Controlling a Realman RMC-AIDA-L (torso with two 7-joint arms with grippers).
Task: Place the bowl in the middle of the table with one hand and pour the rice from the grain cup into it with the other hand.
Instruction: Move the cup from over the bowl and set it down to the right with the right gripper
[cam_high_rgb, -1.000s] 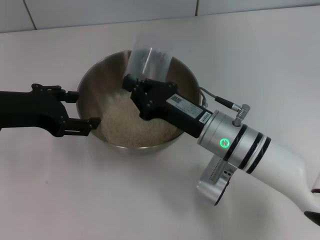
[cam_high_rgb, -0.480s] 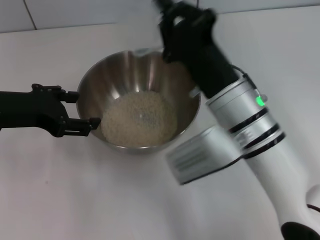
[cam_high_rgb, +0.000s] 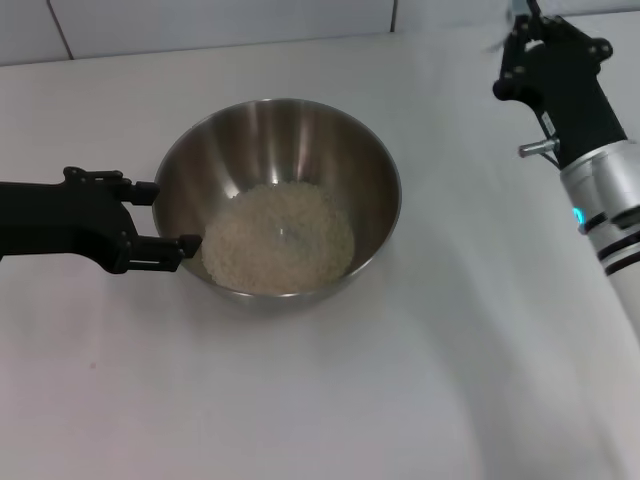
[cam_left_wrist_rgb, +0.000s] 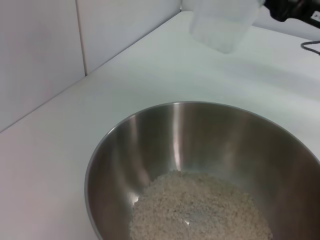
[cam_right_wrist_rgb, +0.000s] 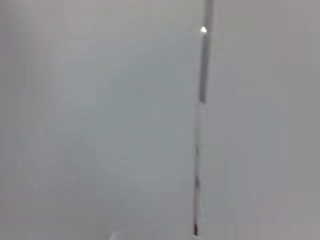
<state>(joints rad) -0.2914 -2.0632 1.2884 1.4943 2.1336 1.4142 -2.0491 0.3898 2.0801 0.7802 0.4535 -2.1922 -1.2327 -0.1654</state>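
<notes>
The steel bowl (cam_high_rgb: 270, 130) stands in the middle of the white table (cam_high_rgb: 300, 400) with a mound of rice (cam_high_rgb: 278, 238) in its bottom; both also show in the left wrist view, bowl (cam_left_wrist_rgb: 125, 150) and rice (cam_left_wrist_rgb: 200, 210). My left gripper (cam_high_rgb: 170, 218) is at the bowl's left wall, fingers apart, both tips over the rim. My right gripper (cam_high_rgb: 518, 35) is raised at the far right, away from the bowl. In the left wrist view it holds the clear grain cup (cam_left_wrist_rgb: 222, 25), which looks empty, in the air beyond the bowl.
A white tiled wall (cam_high_rgb: 200, 20) runs along the table's far edge. The right wrist view shows only a blurred grey surface with a dark seam (cam_right_wrist_rgb: 201, 75). Bare tabletop lies in front of and to the right of the bowl.
My right arm has swung up and away from over the bowl to the far right, taking the cup with it. The rice now lies uncovered in the bowl. The left arm has not moved.
</notes>
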